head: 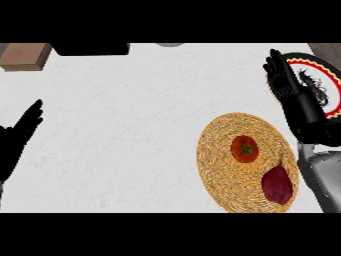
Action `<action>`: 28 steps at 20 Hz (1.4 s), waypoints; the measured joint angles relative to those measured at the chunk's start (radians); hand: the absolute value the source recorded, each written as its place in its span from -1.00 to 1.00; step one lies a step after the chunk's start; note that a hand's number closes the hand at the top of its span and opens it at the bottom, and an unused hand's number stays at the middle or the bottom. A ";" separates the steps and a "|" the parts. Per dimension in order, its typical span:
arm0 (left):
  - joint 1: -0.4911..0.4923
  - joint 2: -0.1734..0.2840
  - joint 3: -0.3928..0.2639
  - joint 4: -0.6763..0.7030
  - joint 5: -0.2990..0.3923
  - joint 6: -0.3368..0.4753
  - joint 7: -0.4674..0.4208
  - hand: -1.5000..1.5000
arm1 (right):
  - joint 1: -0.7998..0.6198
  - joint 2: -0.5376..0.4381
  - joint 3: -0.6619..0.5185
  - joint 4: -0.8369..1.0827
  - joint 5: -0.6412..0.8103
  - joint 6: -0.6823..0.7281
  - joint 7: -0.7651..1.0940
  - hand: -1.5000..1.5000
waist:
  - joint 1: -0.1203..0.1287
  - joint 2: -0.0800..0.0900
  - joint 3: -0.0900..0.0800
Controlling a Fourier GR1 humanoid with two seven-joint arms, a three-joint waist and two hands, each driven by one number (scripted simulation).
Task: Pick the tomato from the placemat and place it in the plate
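Note:
A red tomato [244, 149] with a green stem sits near the middle of a round woven placemat [225, 170] at the lower right of the counter. The plate [334, 82], with a red, black and cream rim and a dark dragon figure, lies at the far right and is partly hidden. My right hand [295, 95] is open, fingers straight, lying over the plate's left part, up and to the right of the tomato and apart from it. My left hand [7, 145] rests open at the left edge, fingers up.
A dark red oval object [278, 185] lies on the placemat just below and right of the tomato. A wooden block [25, 56] and a black object [90, 49] stand at the counter's far edge, with a grey rim [170, 44] beside them.

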 measured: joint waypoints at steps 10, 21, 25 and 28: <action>0.088 -0.231 -0.020 0.037 0.099 0.062 -0.007 0.00 | 0.169 -0.172 -0.295 -0.064 0.139 -0.265 -0.028 -1.00 | -0.040 0.005 0.010; 0.089 -0.348 -0.056 0.050 0.095 0.046 -0.025 0.00 | 0.565 0.026 -0.394 -0.308 0.162 -0.404 -0.281 -1.00 | 0.014 0.009 0.017; 0.094 -0.351 -0.057 0.041 0.096 0.041 -0.017 0.00 | 0.684 -0.044 -0.333 -0.388 0.285 -0.373 -0.151 -1.00 | 0.020 0.011 0.014; 0.094 -0.353 -0.056 0.045 0.094 0.038 -0.020 0.00 | 0.756 -0.119 -0.295 -0.456 0.370 -0.321 -0.020 -1.00 | 0.023 0.012 0.013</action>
